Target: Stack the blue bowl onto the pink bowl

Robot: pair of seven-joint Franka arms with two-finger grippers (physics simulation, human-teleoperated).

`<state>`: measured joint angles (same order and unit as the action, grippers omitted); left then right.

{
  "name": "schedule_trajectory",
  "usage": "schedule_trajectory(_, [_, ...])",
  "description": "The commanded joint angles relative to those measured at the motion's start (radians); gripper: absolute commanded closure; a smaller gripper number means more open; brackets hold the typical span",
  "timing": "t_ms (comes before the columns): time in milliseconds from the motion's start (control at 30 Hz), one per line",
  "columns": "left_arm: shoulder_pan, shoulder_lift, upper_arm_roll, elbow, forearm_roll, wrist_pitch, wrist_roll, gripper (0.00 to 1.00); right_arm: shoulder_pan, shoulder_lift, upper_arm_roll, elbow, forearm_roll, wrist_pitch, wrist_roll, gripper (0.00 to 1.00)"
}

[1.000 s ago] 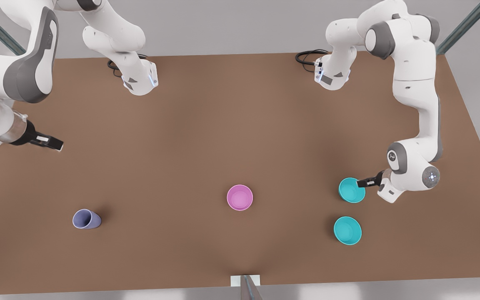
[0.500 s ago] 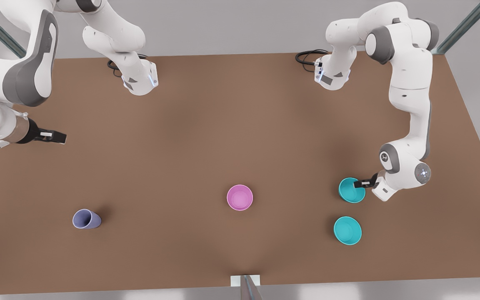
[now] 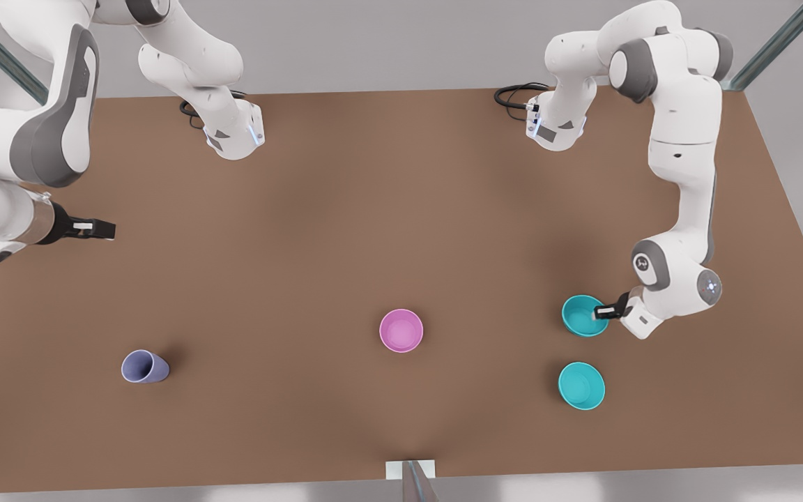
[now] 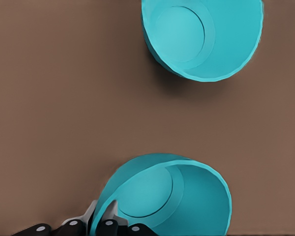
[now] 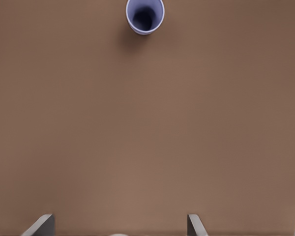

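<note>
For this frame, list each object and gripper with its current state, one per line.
blue bowl: upright on the table, rim pinched by the left gripper.
left gripper: shut on the blue bowl's rim, one finger inside, one outside.
cyan bowl: upright on the table, untouched.
pink bowl: upright, empty, nothing stacked in it.
lavender cup: standing on the table, mouth open upward.
right gripper: open, waiting over bare table.

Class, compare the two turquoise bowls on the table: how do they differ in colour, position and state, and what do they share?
The blue bowl is a slightly darker teal; the cyan bowl is brighter.
The left gripper is shut on the blue bowl's rim; the cyan bowl is untouched.
The blue bowl looks tilted in the left wrist view; the cyan bowl sits flat, nearer the front view's bottom edge.
Both are small, round, open side up and similar in size.
</note>
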<state>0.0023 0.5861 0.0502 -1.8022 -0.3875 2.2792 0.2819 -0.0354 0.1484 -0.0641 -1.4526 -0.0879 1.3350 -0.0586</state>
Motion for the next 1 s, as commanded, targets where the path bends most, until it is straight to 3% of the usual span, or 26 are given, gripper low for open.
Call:
schedule_trajectory(0, [-0.044, -0.055, 0.000, -0.003, 0.001, -0.104, -0.151, 0.79, 0.000, 0.000, 0.000, 0.000, 0.000, -0.002, -0.055, 0.00])
schedule_trajectory(100, [-0.180, -0.144, 0.008, 0.052, 0.004, -0.239, -0.363, 0.79, 0.000, 0.003, 0.000, 0.000, 0.000, -0.002, -0.055, 0.00])
schedule_trajectory(267, [-0.479, 0.072, 0.003, 0.477, 0.101, -0.311, -0.958, 0.79, -0.006, 0.043, 0.000, 0.021, 0.000, -0.011, -0.050, 0.00])
schedule_trajectory(367, [-0.502, 0.133, -0.033, 0.494, 0.082, -0.371, -1.105, 0.79, -0.031, 0.120, 0.000, 0.103, -0.004, 0.030, -0.041, 0.00])
schedule_trajectory(467, [-0.499, 0.241, -0.053, 0.638, 0.053, -0.374, -1.164, 0.79, -0.049, 0.125, 0.001, 0.115, 0.002, 0.033, -0.041, 0.00])
schedule_trajectory(733, [-0.495, 0.394, -0.082, 0.823, 0.052, -0.241, -1.195, 0.79, -0.049, 0.129, 0.007, 0.146, -0.001, 0.039, -0.043, 0.00])
schedule_trajectory(967, [-0.505, 0.428, -0.109, 0.845, 0.053, -0.237, -1.215, 0.79, -0.055, 0.132, 0.006, 0.146, -0.007, 0.041, -0.043, 0.00])
